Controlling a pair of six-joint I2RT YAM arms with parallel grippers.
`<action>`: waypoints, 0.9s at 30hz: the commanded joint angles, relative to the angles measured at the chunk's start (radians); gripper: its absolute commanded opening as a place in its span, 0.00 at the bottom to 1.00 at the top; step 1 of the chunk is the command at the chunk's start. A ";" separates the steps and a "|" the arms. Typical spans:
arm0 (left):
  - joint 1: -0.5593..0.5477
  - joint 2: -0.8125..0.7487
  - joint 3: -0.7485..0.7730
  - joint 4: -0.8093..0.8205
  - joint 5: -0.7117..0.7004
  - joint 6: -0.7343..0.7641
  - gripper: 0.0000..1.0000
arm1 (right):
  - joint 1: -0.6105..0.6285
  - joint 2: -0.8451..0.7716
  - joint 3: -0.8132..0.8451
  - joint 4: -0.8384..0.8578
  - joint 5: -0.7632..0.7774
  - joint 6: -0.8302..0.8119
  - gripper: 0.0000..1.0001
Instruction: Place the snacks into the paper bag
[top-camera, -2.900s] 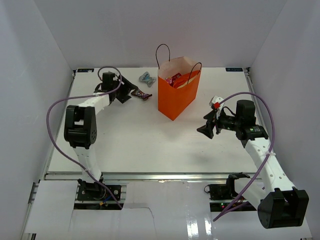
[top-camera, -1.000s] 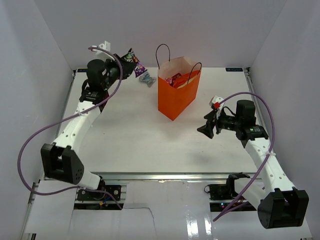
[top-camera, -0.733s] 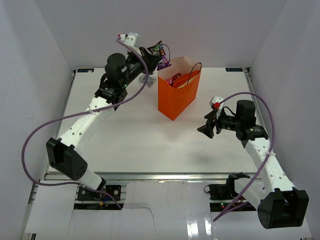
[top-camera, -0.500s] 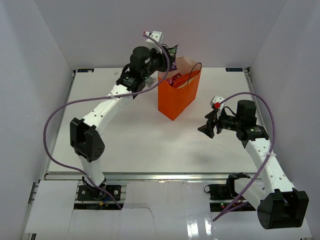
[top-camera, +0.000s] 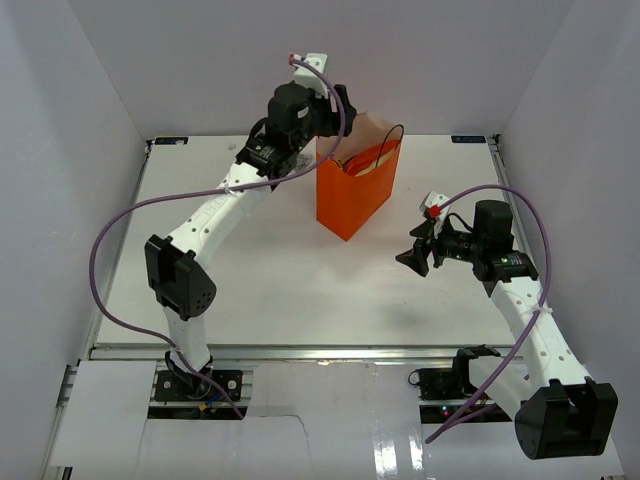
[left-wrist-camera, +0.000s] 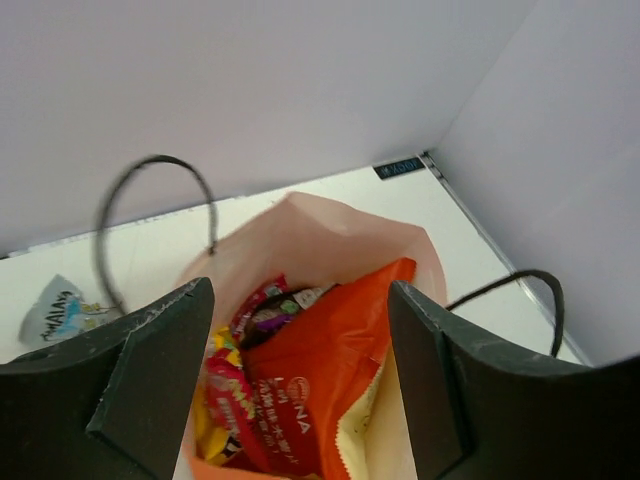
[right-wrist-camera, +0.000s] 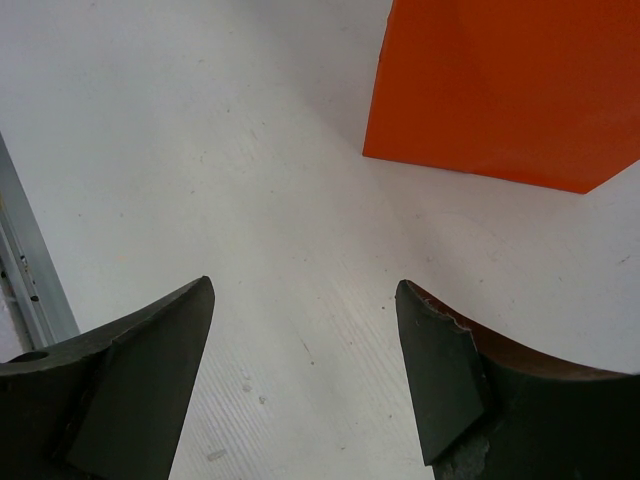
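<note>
Left wrist view: left gripper (left-wrist-camera: 300, 300) wide open, empty, over bag (left-wrist-camera: 330, 225) mid-frame, snacks (left-wrist-camera: 300, 390) inside; drop judged complete, next move requires reaching wrapper (left-wrist-camera: 55, 312) at left edge; right gripper (top-camera: 412, 260) open, empty.

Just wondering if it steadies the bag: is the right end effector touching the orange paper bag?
Apart. The top view shows bare table between the right end effector and the paper bag; its wrist view agrees.
</note>
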 joint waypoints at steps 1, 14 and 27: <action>0.138 -0.144 -0.033 -0.005 -0.047 -0.093 0.81 | -0.004 -0.010 -0.005 0.031 -0.007 -0.005 0.79; 0.459 0.043 -0.337 0.182 0.310 -0.533 0.79 | -0.004 0.009 -0.006 0.028 0.006 -0.010 0.79; 0.454 0.381 -0.104 0.185 0.309 -0.526 0.76 | -0.004 0.039 -0.003 0.029 0.019 -0.014 0.79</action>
